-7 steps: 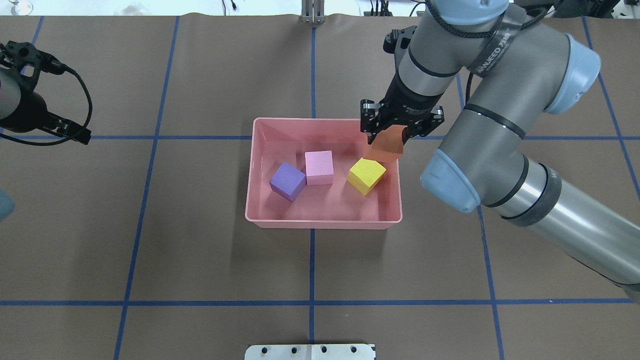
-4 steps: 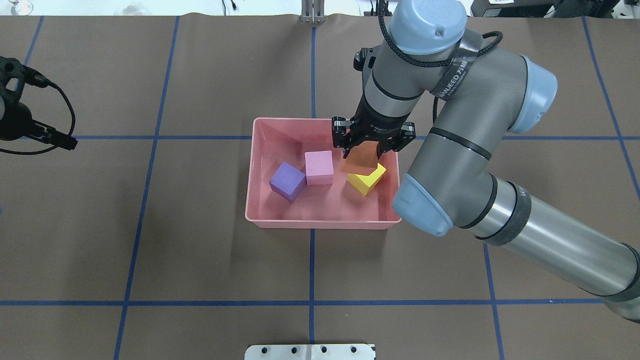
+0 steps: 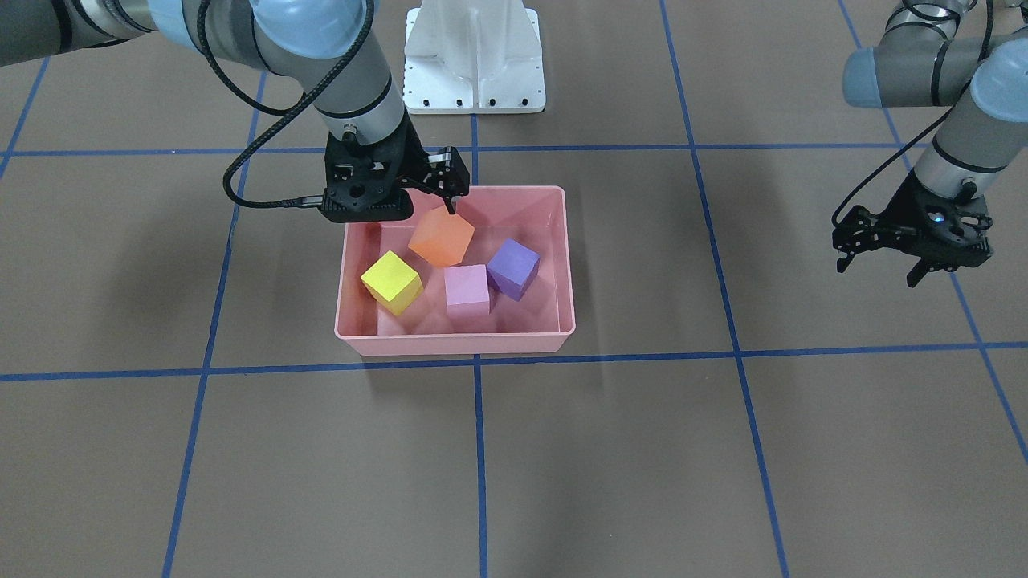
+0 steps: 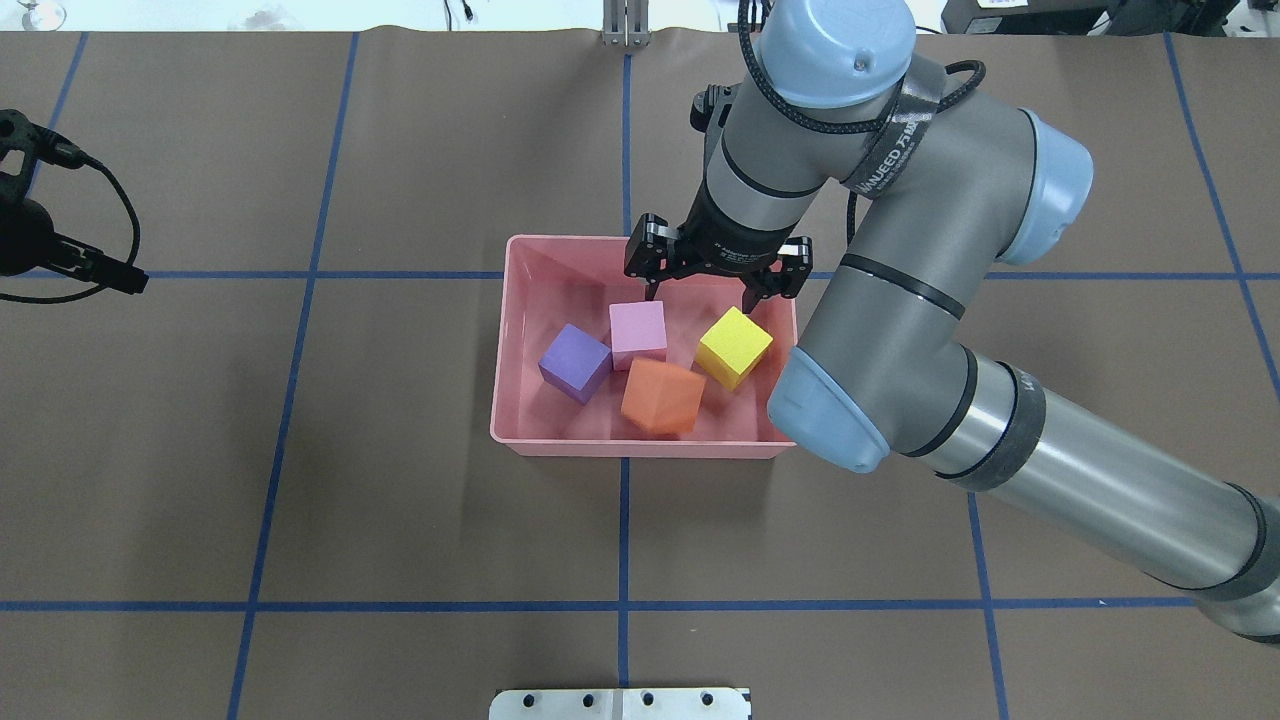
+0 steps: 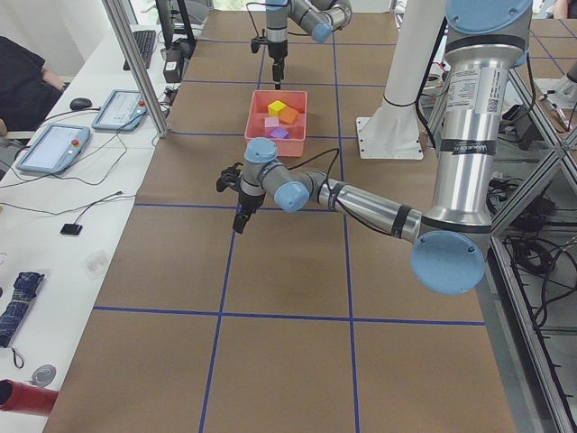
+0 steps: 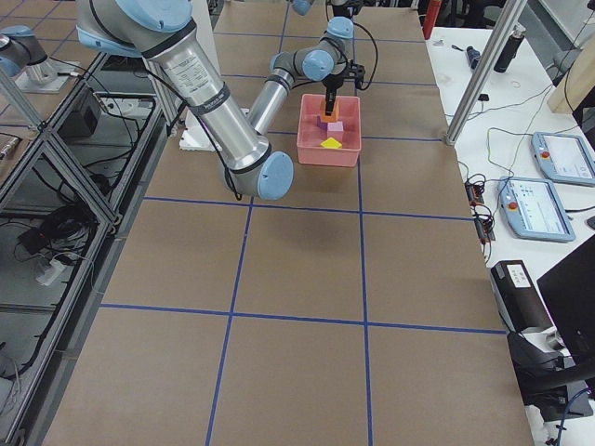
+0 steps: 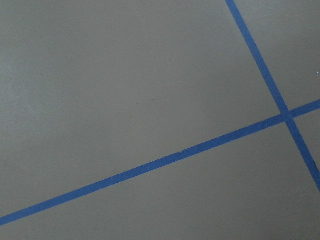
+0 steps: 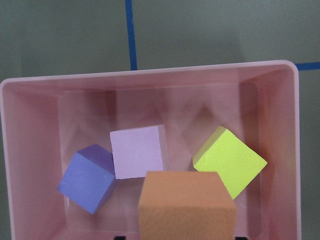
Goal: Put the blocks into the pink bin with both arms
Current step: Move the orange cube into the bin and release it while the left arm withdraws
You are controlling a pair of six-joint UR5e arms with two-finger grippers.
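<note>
The pink bin [image 4: 640, 447] holds the purple block [image 4: 575, 362], the light pink block [image 4: 638, 335] and the yellow block [image 4: 734, 347]. My right gripper [image 4: 702, 292] is open above the bin's far side and holds nothing. The orange block [image 4: 662, 397] is out of its fingers and tilted, just below them in the front view [image 3: 441, 236]. It looms large in the right wrist view [image 8: 187, 205]; I cannot tell whether it rests on the bin floor. My left gripper [image 3: 878, 269] is open and empty, far from the bin over bare table.
The white pedestal plate [image 3: 474, 56] stands at the robot's side of the table, behind the bin. Blue tape lines [image 4: 624, 530] cross the brown table. The left wrist view shows only table and tape. Tablets [image 5: 54, 144] lie on a side bench.
My right gripper carried the orange block left over the bin, then opened; the block left its fingers and shifted toward the bin's pedestal side. The left gripper drew slightly further left.
</note>
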